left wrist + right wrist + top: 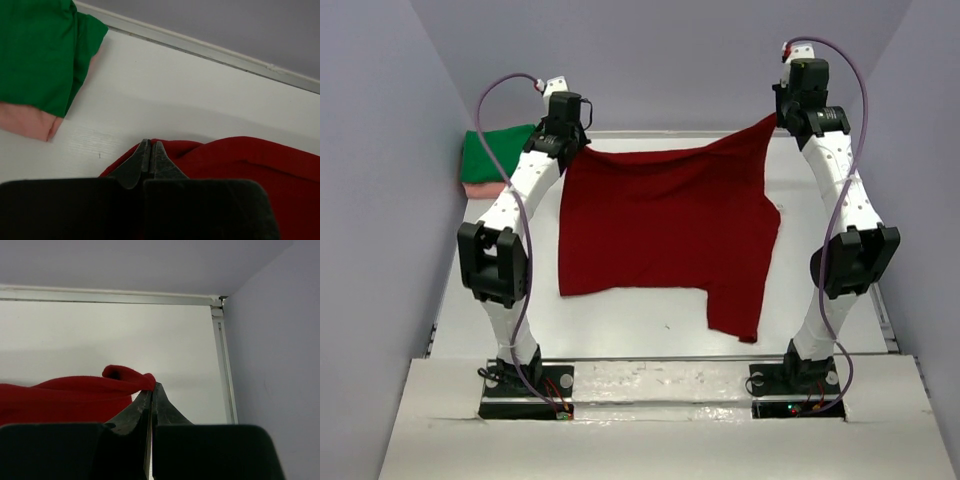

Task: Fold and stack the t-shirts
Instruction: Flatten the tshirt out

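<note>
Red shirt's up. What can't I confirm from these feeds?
- Top view: table under the red shirt, hidden by it.
- Wrist views: how much fabric the left gripper and right gripper pinch, hidden between shut jaws.
- Left wrist view: pink garment, mostly covered by the green shirt.

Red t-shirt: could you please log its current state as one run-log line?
red t-shirt: held by far corners | left gripper: shut on it | right gripper: shut on it | green shirt: folded atop pink shirt
</note>
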